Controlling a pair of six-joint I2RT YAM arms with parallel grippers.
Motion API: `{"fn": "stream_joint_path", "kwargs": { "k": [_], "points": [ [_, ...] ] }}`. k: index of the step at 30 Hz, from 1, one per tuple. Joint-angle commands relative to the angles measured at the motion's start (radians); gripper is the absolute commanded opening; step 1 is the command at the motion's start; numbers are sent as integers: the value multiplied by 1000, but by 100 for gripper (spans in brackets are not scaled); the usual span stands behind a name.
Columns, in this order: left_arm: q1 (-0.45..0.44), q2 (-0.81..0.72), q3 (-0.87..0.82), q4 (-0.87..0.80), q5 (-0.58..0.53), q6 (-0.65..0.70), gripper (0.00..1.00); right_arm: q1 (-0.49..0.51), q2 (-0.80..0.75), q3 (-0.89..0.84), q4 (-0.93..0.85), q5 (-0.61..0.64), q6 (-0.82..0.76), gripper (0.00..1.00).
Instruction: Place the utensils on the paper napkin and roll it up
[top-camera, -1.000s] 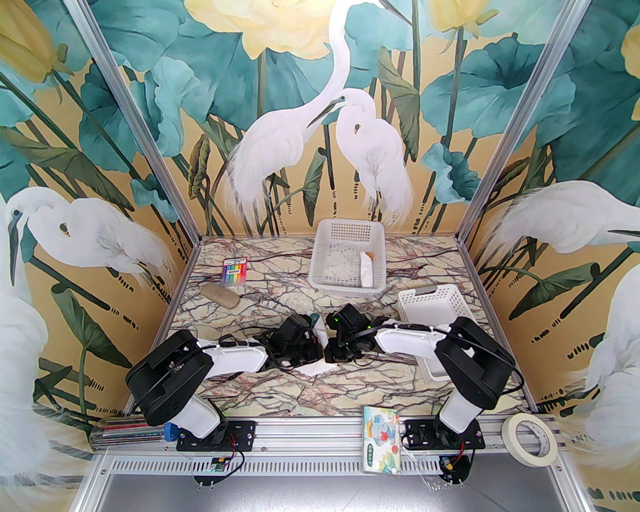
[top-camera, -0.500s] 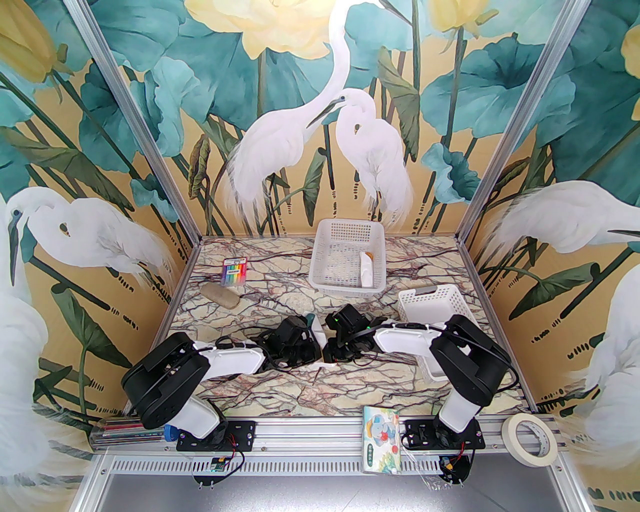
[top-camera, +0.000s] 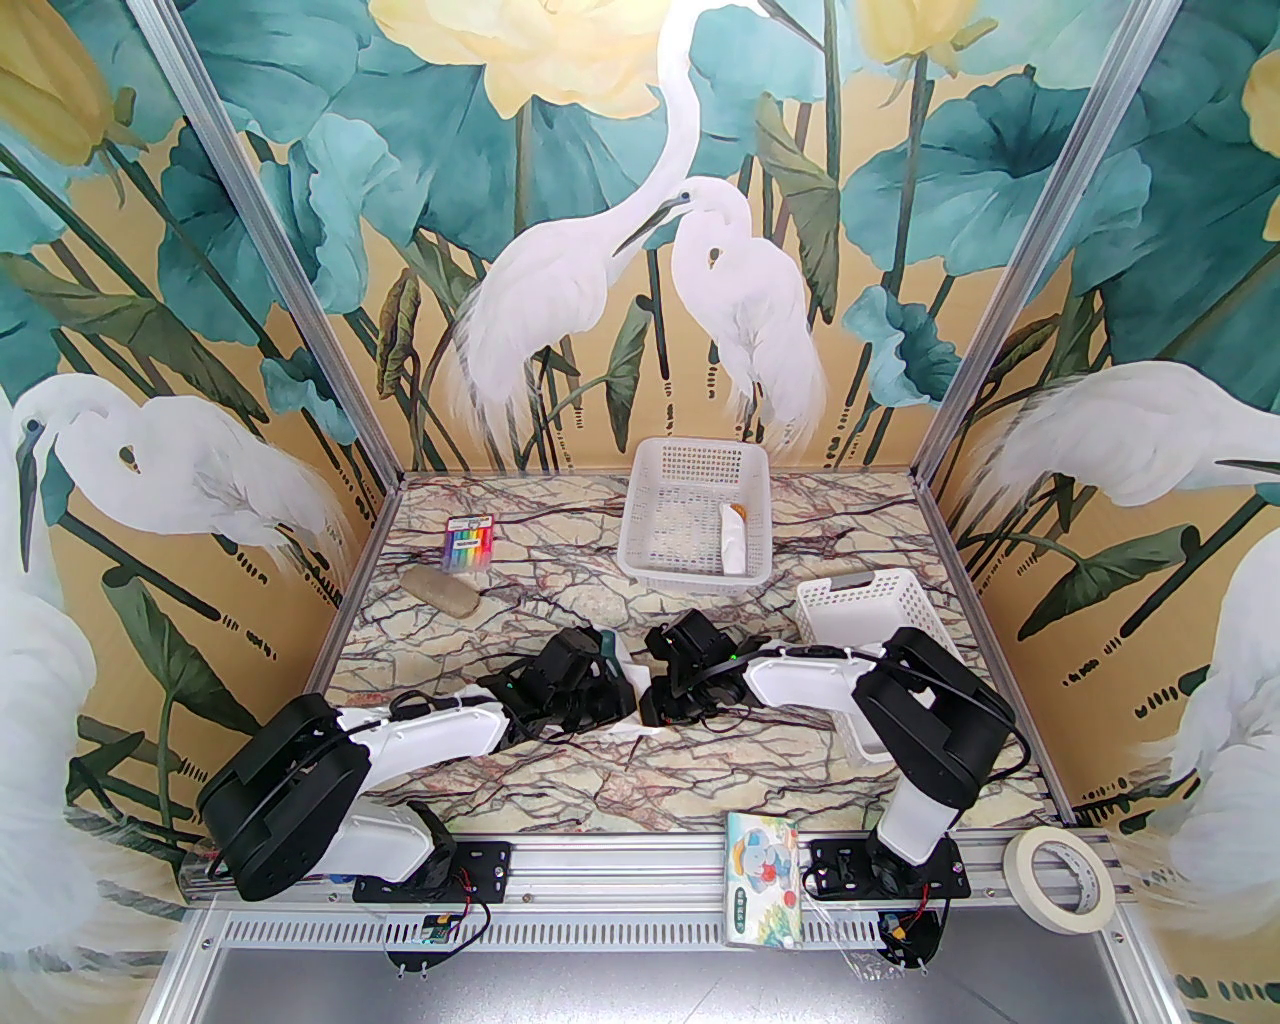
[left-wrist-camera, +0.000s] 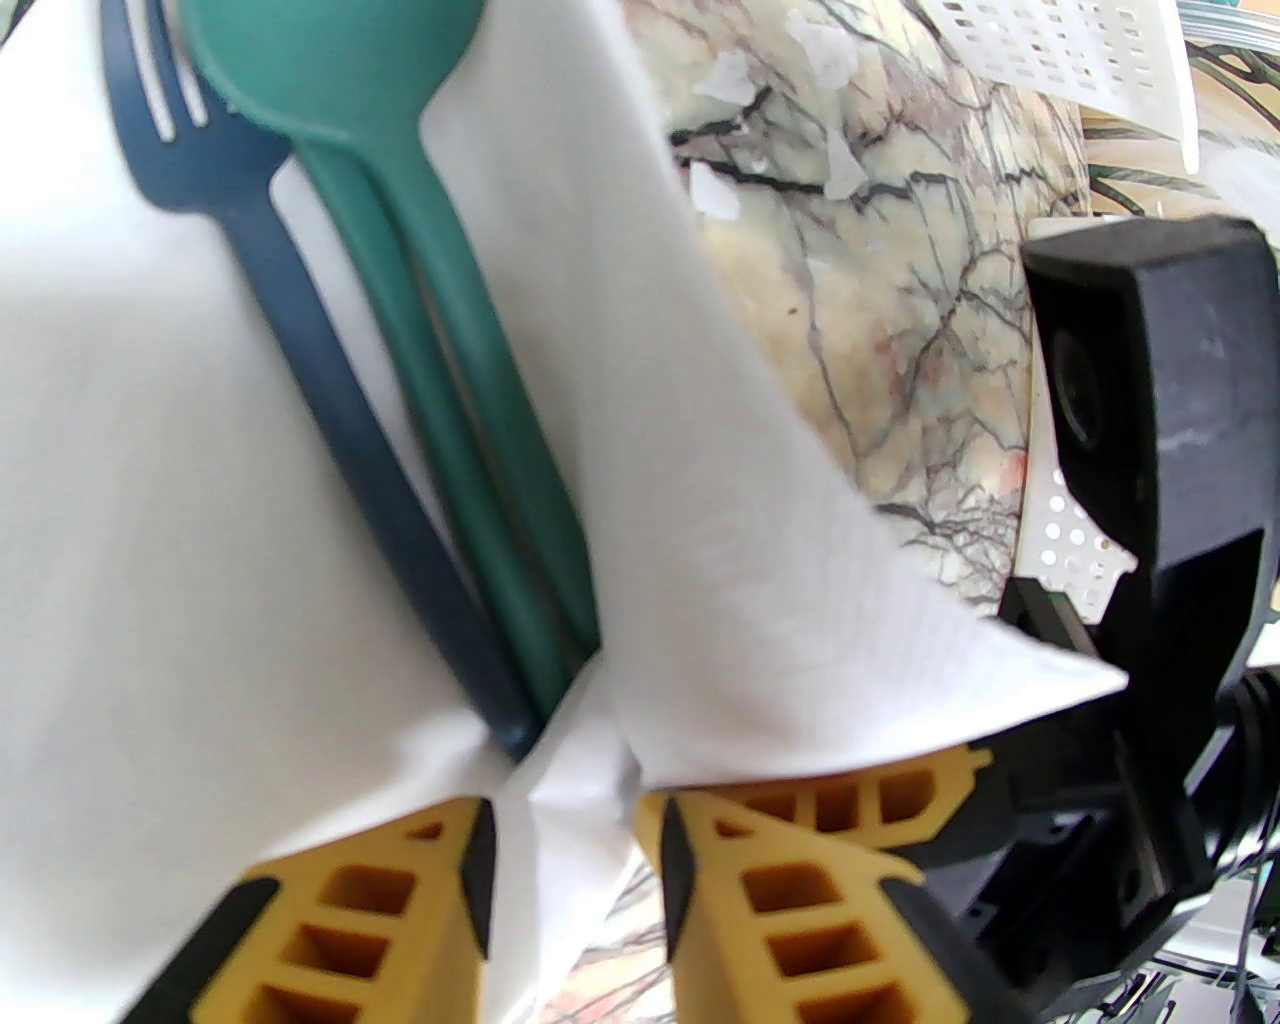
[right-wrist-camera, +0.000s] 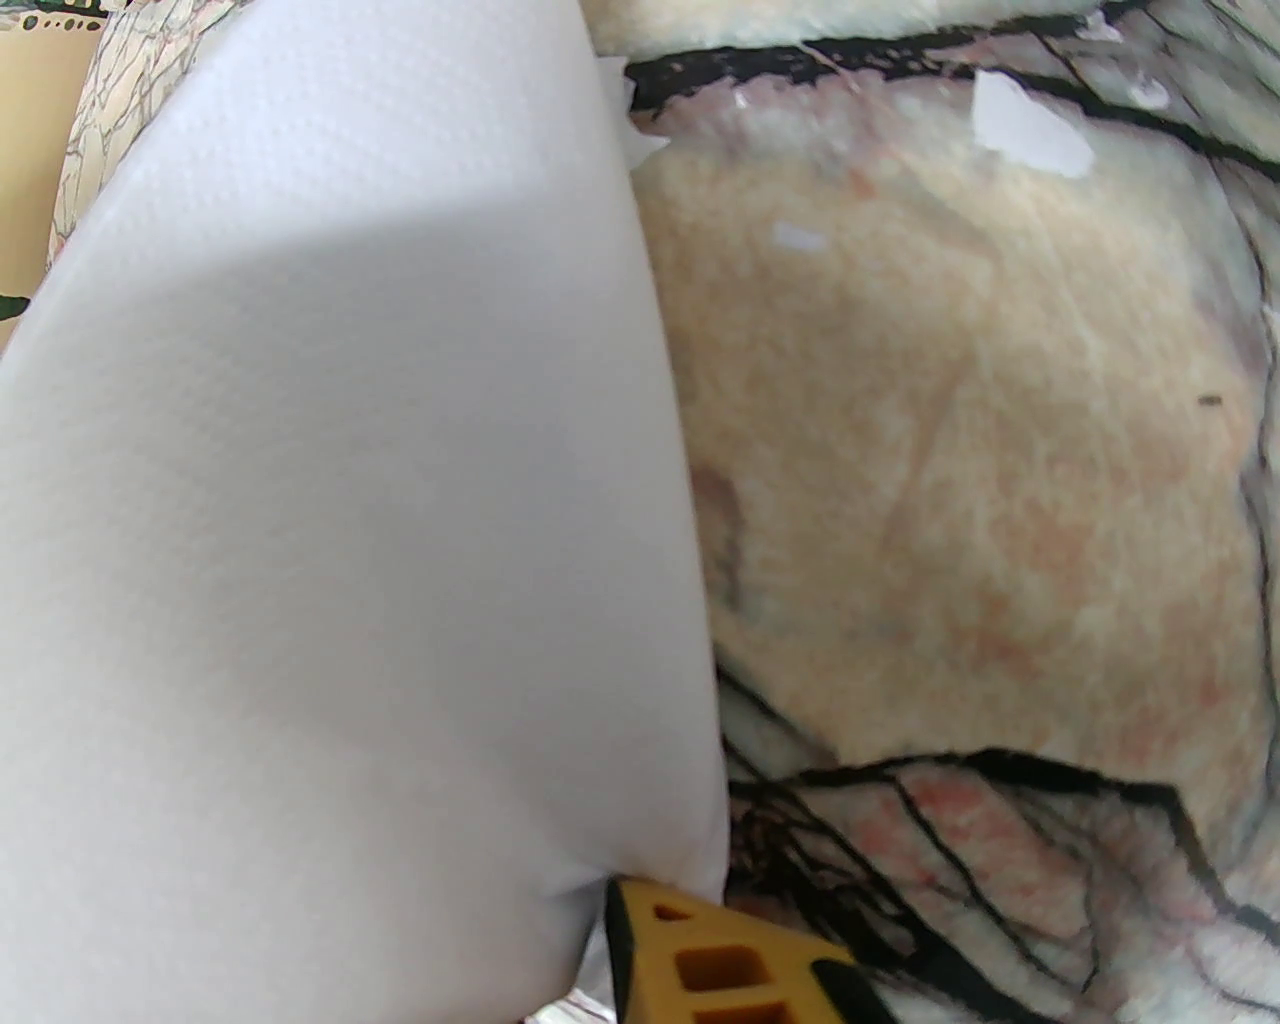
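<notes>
Fingers: on the left gripper, the yellow fingers stand open on either side of a gathered bunch of the paper napkin. The handle ends of the fork and the spoon run into that bunch just ahead of the fingertips.

Utensils: they lie side by side on the napkin, the fork left of the spoon in the left wrist view, heads pointing away from the fingers. A napkin flap rises along the spoon's right side and closes over the handle ends.

For the right gripper, one yellow finger sits against the napkin's edge. The sheet hides the other finger, so whether it is apart or together, cannot tell. In the left wrist view the flap's corner lies over this gripper's finger.

Top view: both grippers meet tip to tip at mid-table, with the napkin bundle between them. White paper scraps lie on the marble.

Surroundings:
- Far basket, holding a white-wrapped utensil with an orange tip.
- Second basket, to the right beside the right arm.
- Far left: a highlighter pack and a tan lump.
- Near rail: a tissue pack and a tape roll.
</notes>
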Motion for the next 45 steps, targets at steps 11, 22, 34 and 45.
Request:
{"fn": "stream_joint_path", "kwargs": {
  "k": [11, 22, 34, 45],
  "points": [
    [0, -122, -77, -21, 76, 1, 23, 21, 11, 6, -72, 32, -4, 24],
    [-1, -134, -125, 36, 145, -5, 8, 21, -18, 35, -112, 56, -16, 26],
    [-1, -50, -188, 136, 138, -44, 8, 21, -92, 74, -187, 127, -51, 40],
    [-1, -20, -194, 163, 136, -51, 8, 21, -130, 114, -221, 161, -81, 23]
  ]
}}
